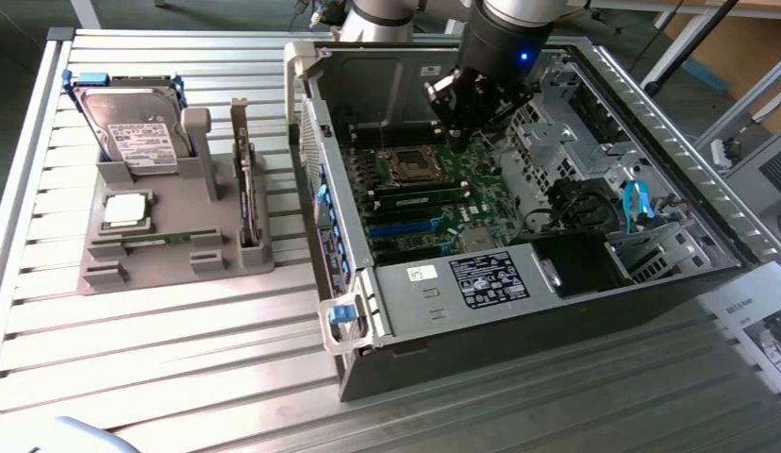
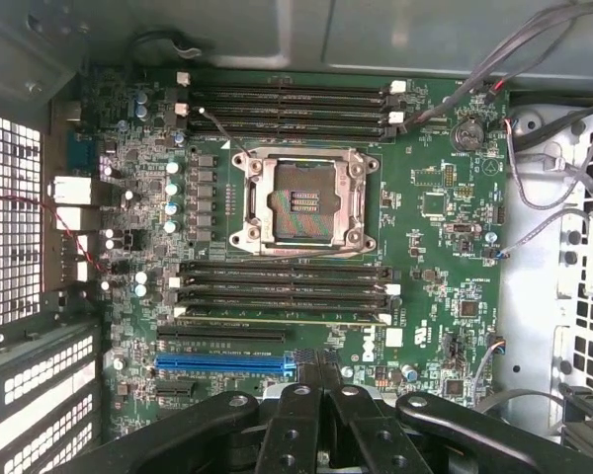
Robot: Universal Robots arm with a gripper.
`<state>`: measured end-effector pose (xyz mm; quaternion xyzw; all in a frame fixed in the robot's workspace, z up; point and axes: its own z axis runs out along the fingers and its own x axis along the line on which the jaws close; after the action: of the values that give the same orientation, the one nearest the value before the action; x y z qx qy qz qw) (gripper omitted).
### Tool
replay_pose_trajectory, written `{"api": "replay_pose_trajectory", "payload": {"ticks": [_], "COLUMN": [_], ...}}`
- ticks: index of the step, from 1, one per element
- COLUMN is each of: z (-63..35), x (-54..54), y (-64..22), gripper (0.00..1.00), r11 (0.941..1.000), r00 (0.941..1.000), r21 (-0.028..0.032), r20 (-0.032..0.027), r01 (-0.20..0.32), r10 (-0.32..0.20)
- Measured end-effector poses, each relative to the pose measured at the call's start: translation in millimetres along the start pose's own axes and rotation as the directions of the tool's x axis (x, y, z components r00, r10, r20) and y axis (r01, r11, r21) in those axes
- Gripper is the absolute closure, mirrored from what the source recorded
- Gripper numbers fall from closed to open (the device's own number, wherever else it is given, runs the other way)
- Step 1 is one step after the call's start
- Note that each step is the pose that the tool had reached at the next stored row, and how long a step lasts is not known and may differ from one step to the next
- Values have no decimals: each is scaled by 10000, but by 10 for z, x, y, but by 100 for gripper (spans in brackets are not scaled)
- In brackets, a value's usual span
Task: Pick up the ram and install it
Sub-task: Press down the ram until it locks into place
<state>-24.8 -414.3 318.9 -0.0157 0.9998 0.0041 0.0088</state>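
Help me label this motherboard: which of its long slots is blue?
The blue slot closest to the end effector; the memory slots flanking the processor socket and its neighbouring slot are all black.

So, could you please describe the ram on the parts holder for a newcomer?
Find the grey parts holder on the slatted table, to the exterior view's left of the open computer case. The ram lies flat there, on the camera's side of the square silver processor chip. It alone is a long, thin green strip.
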Motion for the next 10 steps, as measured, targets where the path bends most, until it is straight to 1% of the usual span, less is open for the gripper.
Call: {"api": "replay_pose_trajectory", "payload": {"ticks": [4,10], "z": [1,6], "x": [15,69], "y": [1,2], "gripper": [90,90], "r11": [10000,10000], "r00": [10000,10000], "r21": [1,-1], "r20": [-1,0], "r01": [1,1], "r10": [-1,-1]}}
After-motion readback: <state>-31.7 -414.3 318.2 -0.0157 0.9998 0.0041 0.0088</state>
